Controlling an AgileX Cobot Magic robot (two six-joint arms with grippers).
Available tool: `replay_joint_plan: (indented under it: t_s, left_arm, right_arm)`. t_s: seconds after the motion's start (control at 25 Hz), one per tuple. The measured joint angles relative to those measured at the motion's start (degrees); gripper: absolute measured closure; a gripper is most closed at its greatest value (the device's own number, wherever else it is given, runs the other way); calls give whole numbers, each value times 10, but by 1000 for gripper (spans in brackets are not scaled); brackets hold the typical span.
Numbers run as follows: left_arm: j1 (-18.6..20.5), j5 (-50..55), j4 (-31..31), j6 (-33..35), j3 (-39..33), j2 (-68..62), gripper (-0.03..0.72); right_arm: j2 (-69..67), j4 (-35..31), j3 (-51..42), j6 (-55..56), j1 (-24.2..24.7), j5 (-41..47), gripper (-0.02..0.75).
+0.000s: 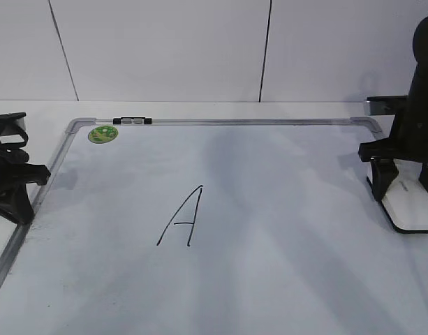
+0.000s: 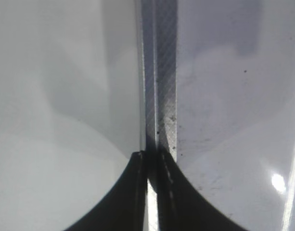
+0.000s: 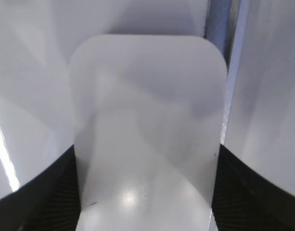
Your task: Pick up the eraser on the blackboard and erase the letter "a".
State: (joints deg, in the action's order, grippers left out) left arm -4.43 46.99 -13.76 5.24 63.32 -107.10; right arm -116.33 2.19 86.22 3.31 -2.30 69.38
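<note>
At the right edge of the exterior frame, the right gripper (image 1: 403, 183) straddles the eraser (image 1: 408, 204), its wide-set jaws flanking the two long sides; whether they press yet is unclear. That eraser, a smooth white rounded block with a black underside, lies on the glossy blackboard (image 1: 269, 279) beside its silver frame. Only a capital "A" (image 1: 182, 217) shows, left of the eraser; no lowercase one is visible. Far left, the left gripper (image 1: 25, 178) sits closed, empty.
</note>
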Motion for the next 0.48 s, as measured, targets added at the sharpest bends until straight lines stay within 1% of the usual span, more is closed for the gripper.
replay_joint_plan:
  t_s: [0.2,0.4,0.48]
  left_arm:
    - [0,-1,0,0,0,0,671]
    - [0,-1,-1,0,0,0,671]
    - [0,-1,-1,0,0,0,671]
  right_arm:
    - [0,2,0,0,0,0,172]
    - [-2,21,0,0,0,0,89]
    - [-2,22,0,0,0,0,80]
